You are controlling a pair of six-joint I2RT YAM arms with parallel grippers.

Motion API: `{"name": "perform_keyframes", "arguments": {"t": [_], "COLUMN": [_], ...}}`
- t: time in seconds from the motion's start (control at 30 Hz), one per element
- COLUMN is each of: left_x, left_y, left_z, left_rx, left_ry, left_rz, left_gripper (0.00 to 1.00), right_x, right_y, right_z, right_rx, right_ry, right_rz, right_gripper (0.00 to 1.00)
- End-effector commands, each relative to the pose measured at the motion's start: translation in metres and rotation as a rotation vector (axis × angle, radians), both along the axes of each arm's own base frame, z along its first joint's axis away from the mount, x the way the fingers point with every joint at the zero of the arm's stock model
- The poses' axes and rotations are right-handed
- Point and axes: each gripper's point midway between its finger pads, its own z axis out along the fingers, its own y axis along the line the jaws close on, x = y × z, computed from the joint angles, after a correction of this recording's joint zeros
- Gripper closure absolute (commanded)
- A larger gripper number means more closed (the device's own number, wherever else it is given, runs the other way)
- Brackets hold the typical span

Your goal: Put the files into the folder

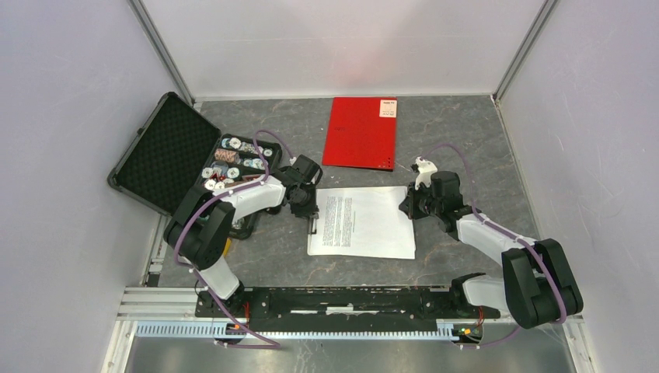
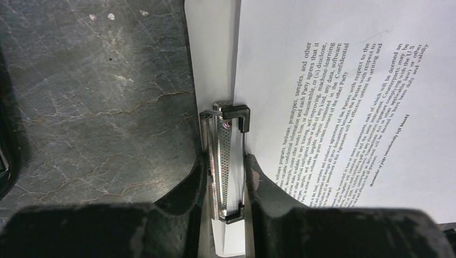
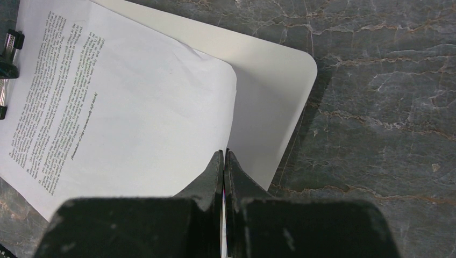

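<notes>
The files [image 1: 365, 221] are printed white sheets lying on a white clipboard [image 3: 274, 70] at the table's centre. My left gripper [image 1: 309, 211] is at their left edge. In the left wrist view its jaws [image 2: 226, 172] squeeze the clipboard's metal clip [image 2: 225, 145] from both sides, with the files [image 2: 344, 80] to the right of it. My right gripper [image 1: 410, 208] is shut on the files' right edge. In the right wrist view [image 3: 223, 161] that edge of the files [image 3: 134, 102] curls up off the clipboard. The folder [image 1: 360, 132] lies closed, red side up, behind the files.
An open black case [image 1: 163, 151] with a foam lid and a tray of chips [image 1: 233, 167] sits at the left, beside my left arm. White walls enclose the grey table [image 1: 466, 148] on three sides.
</notes>
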Motion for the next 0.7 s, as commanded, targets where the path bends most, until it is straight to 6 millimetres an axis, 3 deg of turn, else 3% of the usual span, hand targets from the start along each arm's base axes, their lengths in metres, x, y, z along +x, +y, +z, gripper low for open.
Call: {"name": "perform_keyframes", "arguments": {"t": [0.0, 0.67], "left_x": [-0.003, 0.000], "left_y": [-0.022, -0.019], "left_z": [-0.005, -0.008], "left_rx": [-0.109, -0.116], "left_ry": [0.018, 0.014], "left_rz": [-0.024, -0.057], "left_gripper": [0.98, 0.98], "right_x": [0.017, 0.028], "right_y": [0.002, 0.006], "right_z": [0.019, 0.011], "right_rx": [0.000, 0.001], "right_ry": [-0.071, -0.072], "right_rz": [0.010, 0.023], "right_gripper": [1.00, 1.00]}}
